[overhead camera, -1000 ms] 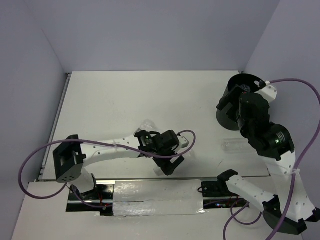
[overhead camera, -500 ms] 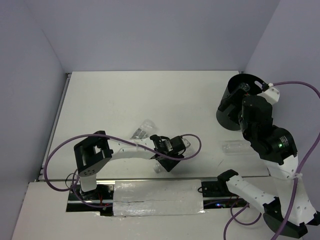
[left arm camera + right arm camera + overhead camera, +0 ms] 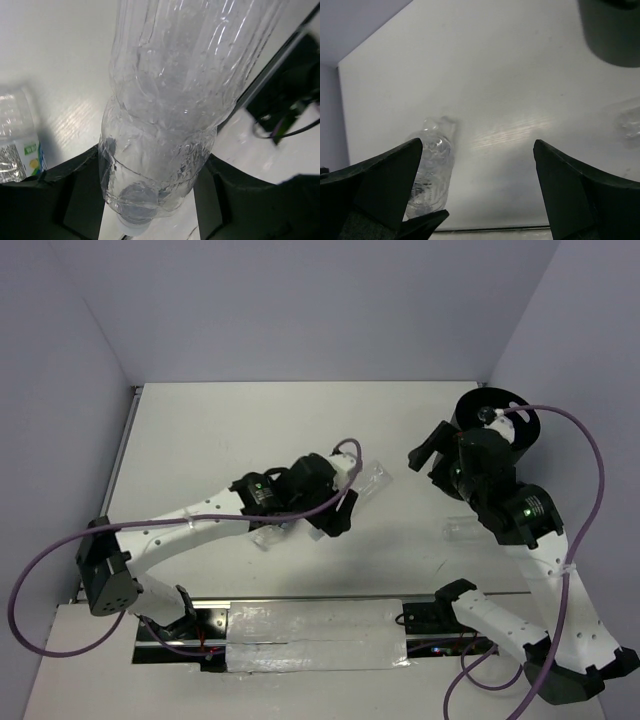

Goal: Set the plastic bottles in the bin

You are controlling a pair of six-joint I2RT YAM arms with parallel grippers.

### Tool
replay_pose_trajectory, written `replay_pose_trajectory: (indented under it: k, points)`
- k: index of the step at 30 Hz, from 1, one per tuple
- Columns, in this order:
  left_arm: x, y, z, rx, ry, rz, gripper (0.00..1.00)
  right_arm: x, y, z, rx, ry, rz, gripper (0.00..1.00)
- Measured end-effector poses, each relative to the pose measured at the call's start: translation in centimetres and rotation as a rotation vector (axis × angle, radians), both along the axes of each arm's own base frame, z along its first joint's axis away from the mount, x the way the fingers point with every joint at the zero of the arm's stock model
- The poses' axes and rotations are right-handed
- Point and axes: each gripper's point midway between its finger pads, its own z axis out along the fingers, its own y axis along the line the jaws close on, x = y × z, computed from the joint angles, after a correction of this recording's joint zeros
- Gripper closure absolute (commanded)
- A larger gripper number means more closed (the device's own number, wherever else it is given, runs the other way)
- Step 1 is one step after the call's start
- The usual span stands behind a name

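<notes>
Seen from above, the right arm hid much of the bin point(image 3: 525, 435), and the left arm covered the middle of the clear bottle point(image 3: 373, 478). The left wrist view's edge cut off the labelled bottle point(image 3: 15, 145).

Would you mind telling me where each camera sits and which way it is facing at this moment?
Top external: above and behind the bases, looking down on the table; both arms show, with the left gripper and right gripper.
Left wrist: on the left wrist, looking along its fingers at the bottle clamped between them.
Right wrist: on the right wrist, looking down past its open fingers at table and bin.
Shared: top and left wrist both show the bottle and the labelled bottle.
</notes>
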Motion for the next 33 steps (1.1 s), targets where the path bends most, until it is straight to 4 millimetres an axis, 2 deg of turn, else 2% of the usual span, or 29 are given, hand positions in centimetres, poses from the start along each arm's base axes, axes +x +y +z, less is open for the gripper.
replay_pose_trajectory:
  k: [3, 5, 10, 15, 20, 23, 26, 27, 29, 30, 33]
  points:
    - [0.7, -0.7, 3.4, -0.111, -0.009, 0.000, 0.46, 0.7, 2.5, 0.0, 0.086, -0.006, 0.086, 0.00]
    - [0.6, -1.4, 4.3, -0.145, -0.006, -0.020, 0.46, 1.0, 4.1, 0.2, 0.143, -0.014, 0.142, 0.00]
    - [-0.2, -2.1, 3.8, -0.156, 0.039, -0.063, 0.46, 1.8, 7.1, 0.6, 0.246, -0.025, 0.248, 0.00]
    - [-0.5, -2.5, 3.7, -0.170, 0.071, -0.068, 0.45, 1.9, 8.3, -0.3, 0.280, -0.003, 0.289, 0.00]
    - [-0.3, -2.6, 3.9, -0.184, 0.070, -0.065, 0.44, 1.6, 8.7, -2.2, 0.288, 0.044, 0.299, 0.01]
    - [-0.2, -2.5, 3.9, -0.183, 0.069, -0.061, 0.44, 1.3, 8.7, -3.3, 0.284, 0.067, 0.305, 0.10]
    - [-0.3, -2.5, 3.8, -0.180, 0.075, -0.064, 0.42, 1.1, 8.8, -3.4, 0.294, 0.064, 0.310, 0.33]
    - [-0.4, -2.6, 3.8, -0.181, 0.077, -0.070, 0.37, 1.1, 8.9, -3.1, 0.299, 0.055, 0.313, 0.46]
    - [-0.4, -2.6, 4.0, -0.185, 0.073, -0.074, 0.21, 1.1, 8.8, -3.1, 0.290, 0.048, 0.315, 0.57]
    - [-0.3, -2.7, 4.1, -0.186, 0.071, -0.074, 0.03, 1.1, 8.8, -3.0, 0.294, 0.045, 0.312, 0.64]
    - [0.1, -2.8, 4.7, -0.187, 0.063, -0.063, 0.01, 1.4, 8.3, -2.9, 0.263, 0.036, 0.295, 0.67]
